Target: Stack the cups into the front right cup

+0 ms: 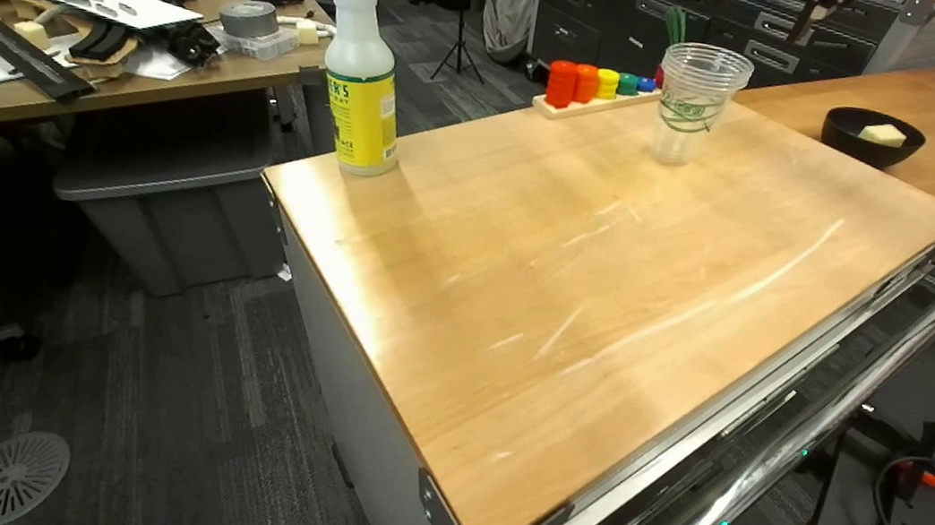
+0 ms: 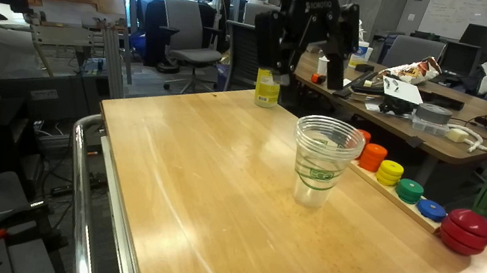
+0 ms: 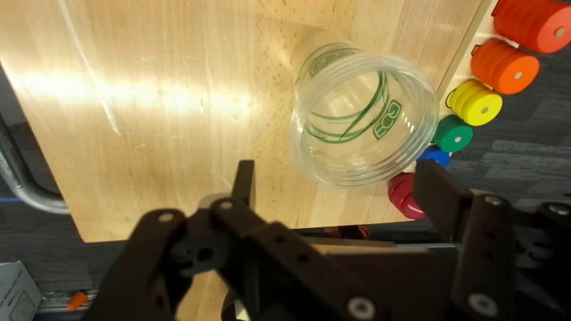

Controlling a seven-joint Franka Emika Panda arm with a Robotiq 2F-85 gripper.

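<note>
Neatly nested, the clear ECO-printed plastic cups (image 2: 320, 166) stood upright as one stack on the wooden tabletop (image 2: 195, 188), near the board of coloured discs (image 2: 393, 194). Higher than the stack and apart from it, the black Robotiq gripper (image 2: 306, 79) had its fingers (image 3: 440, 196) spread wide. In an exterior view, the yellow-labelled bottle (image 1: 362, 100) stood near a corner, well apart.

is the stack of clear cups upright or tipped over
Upright: the clear cup stack stands base-down on the wooden tabletop, rims up, in both exterior views.
</note>
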